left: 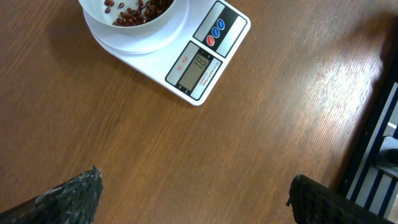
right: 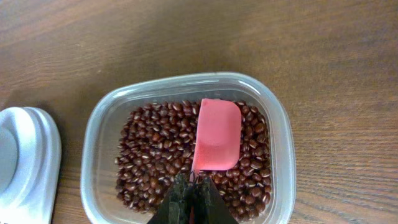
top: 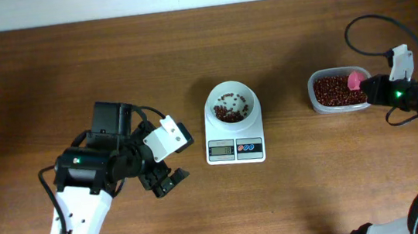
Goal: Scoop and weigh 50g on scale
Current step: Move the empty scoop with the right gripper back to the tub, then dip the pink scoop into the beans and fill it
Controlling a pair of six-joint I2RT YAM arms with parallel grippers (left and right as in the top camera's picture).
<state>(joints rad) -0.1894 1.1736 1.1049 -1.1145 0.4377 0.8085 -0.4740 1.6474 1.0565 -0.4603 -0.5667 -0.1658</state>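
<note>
Pinching pink scoop point(right: 216, 134) over beans point(right: 155, 155), right claw point(right: 191, 190), left claw point(left: 196, 193) open

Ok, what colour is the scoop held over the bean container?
Pink. The scoop shows best in the right wrist view.

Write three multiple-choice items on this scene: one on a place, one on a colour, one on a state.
1. Where is the scoop?
A. in the scale's bowl
B. over the bean container
C. on the table
2. What colour is the scoop?
A. green
B. pink
C. black
3. How is the left pincer?
A. open
B. shut on the scoop
C. shut on a bean
Answers: B, its blade is held above the beans there; B, the blade is pink; A, its fingers stand far apart, holding nothing.
</note>
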